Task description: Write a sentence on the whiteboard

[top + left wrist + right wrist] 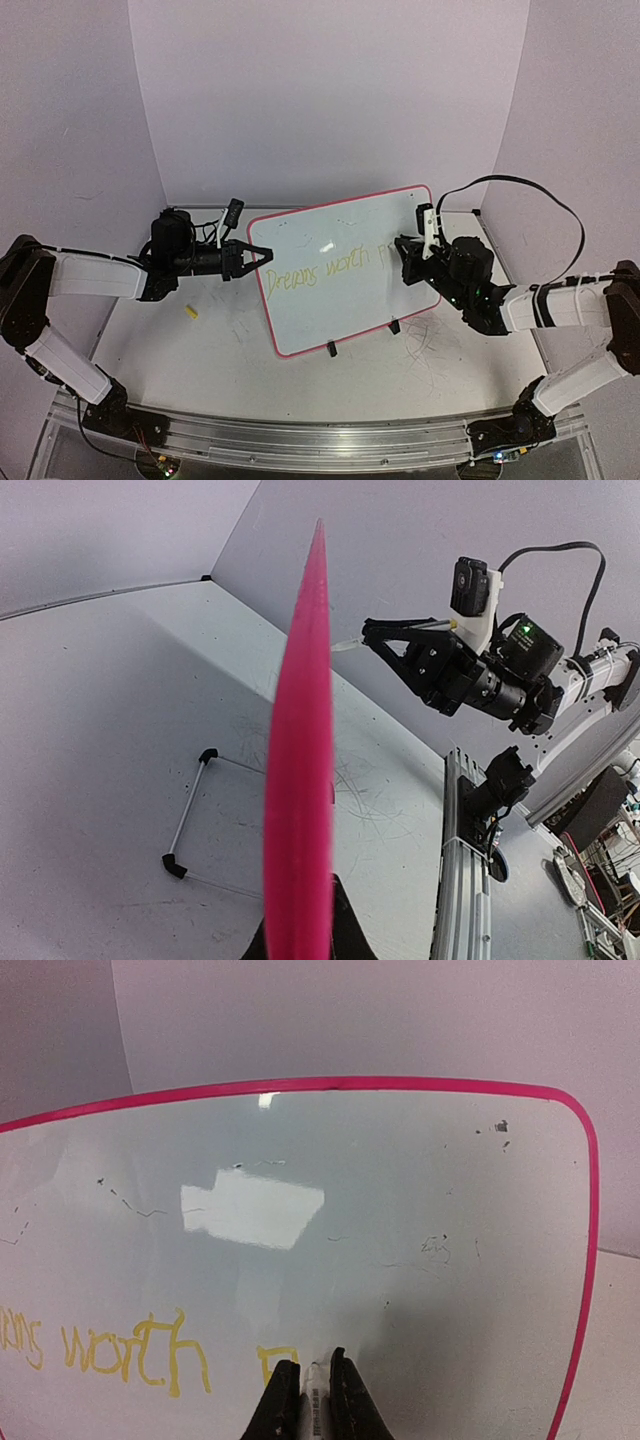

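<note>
Running along the near edge, a rail is seen with both arm bases fixed to it. Farther in, a small yellow piece, possibly a cap, is left lying on the table, well apart from the board. The board is stood on black legs at the table's middle, set askew. Its left rim is pinched between the clenched fingers of the left gripper. On its right half, a white marker is clamped in the right gripper, the tip pointed at the glossy face just beside the last yellow stroke. The sentence is written in yellow across the board's middle, reading "Dreams worth" with one further letter begun. Behind, plain walls are seen.
</note>
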